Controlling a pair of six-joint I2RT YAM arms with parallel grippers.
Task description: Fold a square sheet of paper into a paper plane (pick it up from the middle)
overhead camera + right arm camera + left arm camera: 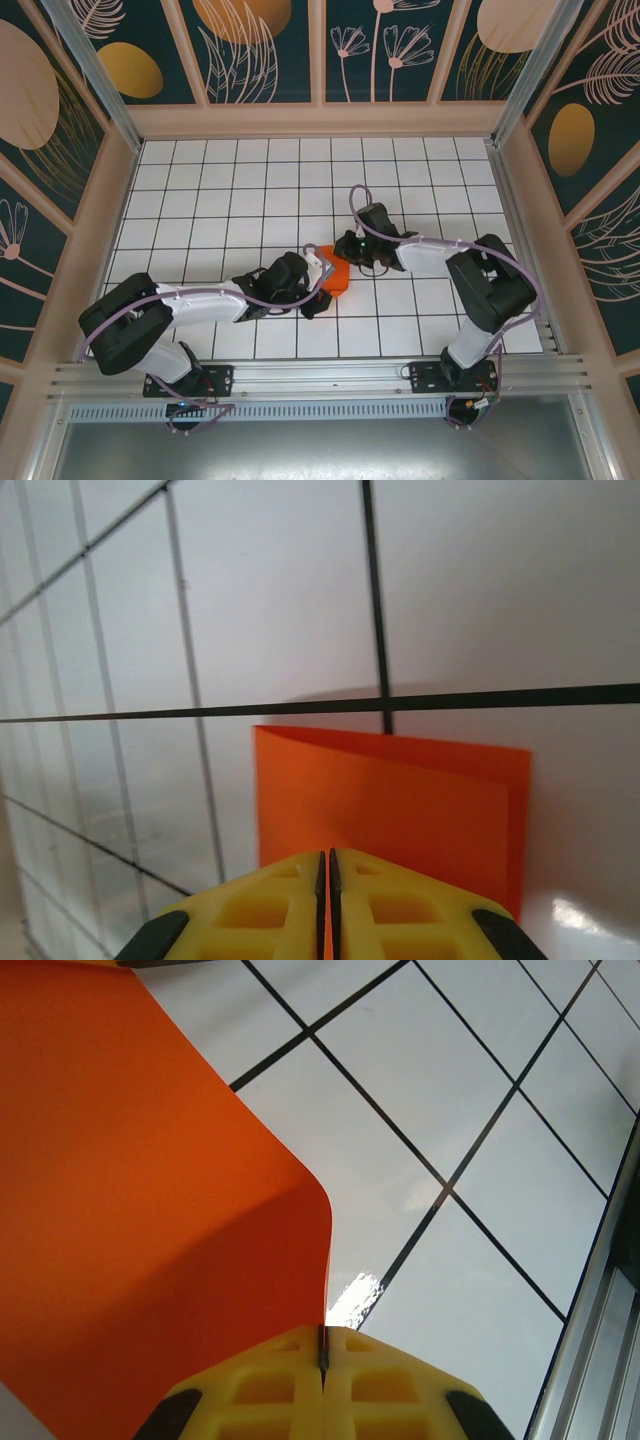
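The orange sheet of paper (pixel 337 274) is folded and held up off the tiles between my two grippers. In the left wrist view the paper (pixel 150 1210) curves away to the left, and its edge runs into the closed yellow jaws of my left gripper (pixel 323 1332). From the right wrist camera a folded orange panel (pixel 400 800) with a crease near its top stands in front of my right gripper (pixel 327 856). Its jaws are pressed nearly together with orange showing in the slit. From above, the left gripper (pixel 320 293) is at the paper's near side and the right gripper (pixel 350 256) at its far right side.
The white tiled floor (pixel 250 190) with black grid lines spreads around the paper. Dark patterned walls (pixel 320 120) fence the back and sides. A metal rail (pixel 320 375) carrying both arm bases runs along the near edge, and it shows at the right of the left wrist view (pixel 600 1340).
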